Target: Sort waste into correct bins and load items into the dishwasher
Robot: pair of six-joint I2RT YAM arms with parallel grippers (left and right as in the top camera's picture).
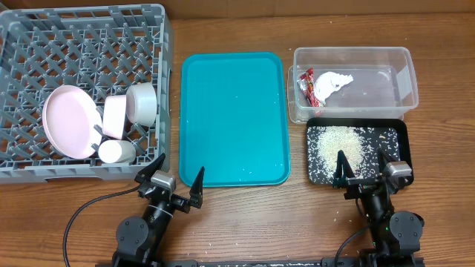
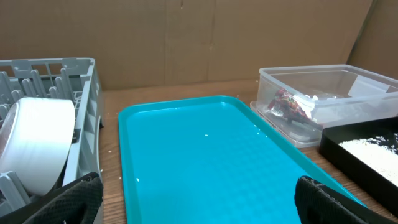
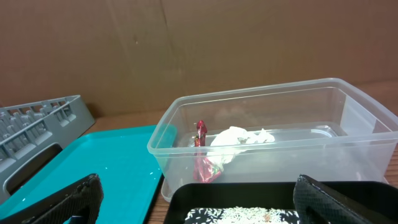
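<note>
The grey dish rack (image 1: pixel 67 44) sat at ten o'clock on the table, holding the plate (image 1: pixel 69 121), pinkish bowl (image 1: pixel 115 116), grey-white bowl (image 1: pixel 142 103) and cup (image 1: pixel 116 151). The teal tray (image 1: pixel 234 111) lay at centre. At two o'clock the clear tub (image 1: pixel 378 87) held the napkin (image 1: pixel 332 84) and snack wrapper (image 1: pixel 306 83). At four o'clock the black tray (image 1: pixel 404 137) held the rice-like grains (image 1: pixel 338 144). The left gripper (image 1: pixel 173 178) at seven and the right gripper (image 1: pixel 364 167) at five were both spread wide, holding nothing.

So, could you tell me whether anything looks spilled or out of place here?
Mostly tidy. A few whitish grains lie loose on the wooden table in front of the teal tray, outside the black tray holding the rest; tiny white specks dot the teal tray too.
</note>
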